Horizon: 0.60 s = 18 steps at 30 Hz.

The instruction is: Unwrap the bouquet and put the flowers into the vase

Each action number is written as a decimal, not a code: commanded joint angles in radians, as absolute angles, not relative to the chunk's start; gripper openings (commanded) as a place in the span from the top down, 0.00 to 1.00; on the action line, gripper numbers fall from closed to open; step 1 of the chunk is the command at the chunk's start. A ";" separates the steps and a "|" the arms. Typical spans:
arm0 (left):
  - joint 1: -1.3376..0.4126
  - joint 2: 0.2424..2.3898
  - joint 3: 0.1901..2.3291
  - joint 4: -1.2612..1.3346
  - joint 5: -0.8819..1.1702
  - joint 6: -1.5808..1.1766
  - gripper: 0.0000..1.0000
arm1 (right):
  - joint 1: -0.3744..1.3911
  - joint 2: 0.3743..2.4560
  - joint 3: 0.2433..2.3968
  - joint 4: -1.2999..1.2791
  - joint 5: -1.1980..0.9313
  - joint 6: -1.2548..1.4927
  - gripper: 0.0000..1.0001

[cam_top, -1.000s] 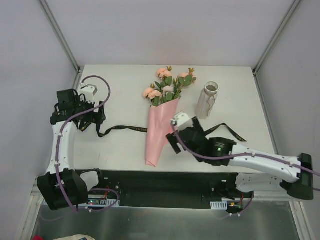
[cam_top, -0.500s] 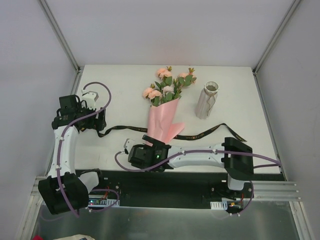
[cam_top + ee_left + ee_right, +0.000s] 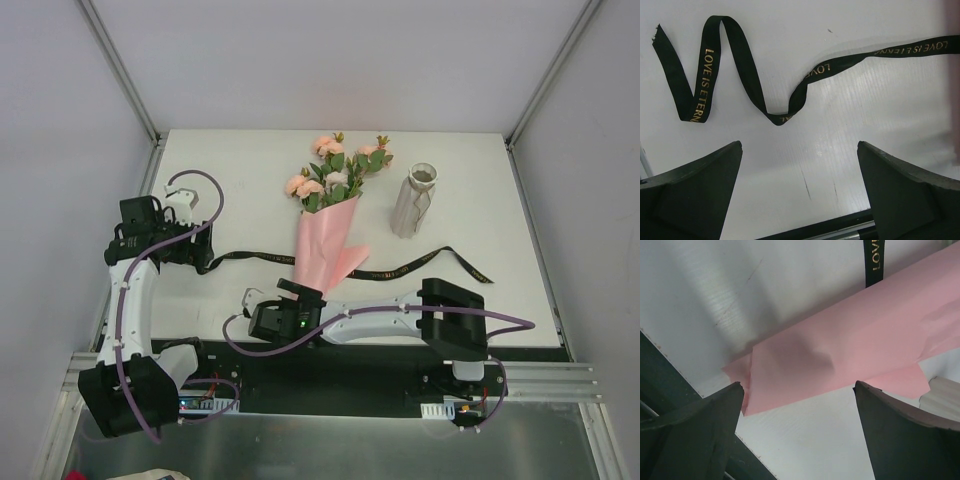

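Observation:
The bouquet lies on the white table, its pale pink paper cone (image 3: pixel 318 248) pointing toward the near edge and the flowers (image 3: pixel 335 172) toward the back. A flap of paper spreads out at the cone's lower right. The black gold-lettered ribbon (image 3: pixel 250 257) lies loose across the table and passes under the cone. The off-white vase (image 3: pixel 412 200) stands upright to the right of the blooms. My right gripper (image 3: pixel 298 297) is open just at the cone's tip; the right wrist view shows the pink paper (image 3: pixel 850 335) just beyond the gripper (image 3: pixel 797 385). My left gripper (image 3: pixel 190 245) is open and empty, with the ribbon's folded end (image 3: pixel 752 95) lying ahead of the gripper (image 3: pixel 800 145).
The ribbon's right end (image 3: pixel 470 268) curls on the table in front of the vase. The dark near edge of the table (image 3: pixel 670 385) runs close beside the right gripper. Grey walls enclose the table on three sides.
My right arm has swung from the cone's right side to the near edge at the cone's tip. The paper flap has spread out. The left gripper has shifted slightly nearer.

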<state>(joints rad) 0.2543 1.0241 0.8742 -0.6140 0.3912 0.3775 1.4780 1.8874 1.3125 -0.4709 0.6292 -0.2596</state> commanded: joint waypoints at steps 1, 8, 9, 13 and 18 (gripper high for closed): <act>0.249 1.005 0.864 -0.626 0.399 0.385 0.01 | 1.483 1.916 1.325 -0.423 0.673 -0.273 0.04; 0.249 1.015 0.871 -0.626 0.394 0.390 0.01 | 1.483 1.936 1.289 -0.361 0.781 -0.298 0.04; 0.249 1.015 0.873 -0.626 0.394 0.390 0.01 | 1.483 1.948 1.287 -0.359 0.811 -0.301 0.04; 0.248 1.017 0.877 -0.626 0.390 0.390 0.01 | 1.496 1.973 1.282 -0.348 0.906 -0.318 0.04; 0.249 1.014 0.881 -0.626 0.379 0.390 0.01 | 1.511 2.000 1.284 -0.325 0.989 -0.341 0.02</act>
<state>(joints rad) 0.2546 1.0245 0.8673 -0.6189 0.3866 0.3794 1.4986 1.9800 1.2812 -0.3500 0.8604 -0.3092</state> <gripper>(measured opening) 0.992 0.969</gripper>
